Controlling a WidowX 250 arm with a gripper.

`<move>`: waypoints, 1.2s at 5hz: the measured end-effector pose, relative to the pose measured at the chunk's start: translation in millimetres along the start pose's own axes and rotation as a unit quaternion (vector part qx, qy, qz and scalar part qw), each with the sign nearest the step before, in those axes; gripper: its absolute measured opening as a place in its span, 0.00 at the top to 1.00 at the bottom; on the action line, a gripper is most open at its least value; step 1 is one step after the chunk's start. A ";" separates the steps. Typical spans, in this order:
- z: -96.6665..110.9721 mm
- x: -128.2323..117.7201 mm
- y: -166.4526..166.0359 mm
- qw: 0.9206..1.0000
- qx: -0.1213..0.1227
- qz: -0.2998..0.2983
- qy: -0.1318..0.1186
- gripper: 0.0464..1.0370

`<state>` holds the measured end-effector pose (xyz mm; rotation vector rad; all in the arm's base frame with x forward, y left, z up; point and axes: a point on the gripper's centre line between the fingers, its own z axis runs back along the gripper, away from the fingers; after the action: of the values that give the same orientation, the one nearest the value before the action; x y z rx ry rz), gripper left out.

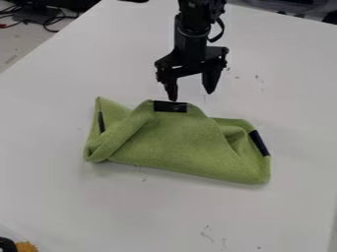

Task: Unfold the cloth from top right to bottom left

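The black gripper (191, 95) hangs over the white table just behind the cloth's back edge, its two fingers spread apart with nothing between them. The green cloth (174, 142) lies folded and rumpled in the middle of the table. A black patch sits on its raised back edge, close to the left fingertip; whether they touch I cannot tell. The cloth's left end is folded over in a thick roll with a narrow dark strip beside it. At its right end a black strip lies near a loose fold.
The white table (72, 206) surrounds the cloth on all sides. Black cables (49, 22) lie beyond its edge at the back left. A black and orange-yellow object (25, 246) is at the front left corner.
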<state>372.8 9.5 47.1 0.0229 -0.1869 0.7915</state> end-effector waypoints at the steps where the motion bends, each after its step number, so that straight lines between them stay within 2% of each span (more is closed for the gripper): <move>1: -7.8 -1.9 4.5 1.000 -0.003 0.011 0.010 0.04; 2: -14.8 -12.9 15.9 0.999 0.021 0.010 0.026 0.04; 3: -5.9 -18.6 13.3 0.999 0.043 -0.021 0.019 0.04; 4: 8.4 -15.9 -3.1 0.998 0.044 -0.045 -0.001 0.04; 5: 8.1 -19.1 -6.8 0.998 0.036 -0.046 0.003 0.04; 6: 2.3 -27.1 -3.1 0.998 0.037 -0.046 0.017 0.04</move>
<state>356.0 -11.9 44.7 0.0864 -0.1236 0.7067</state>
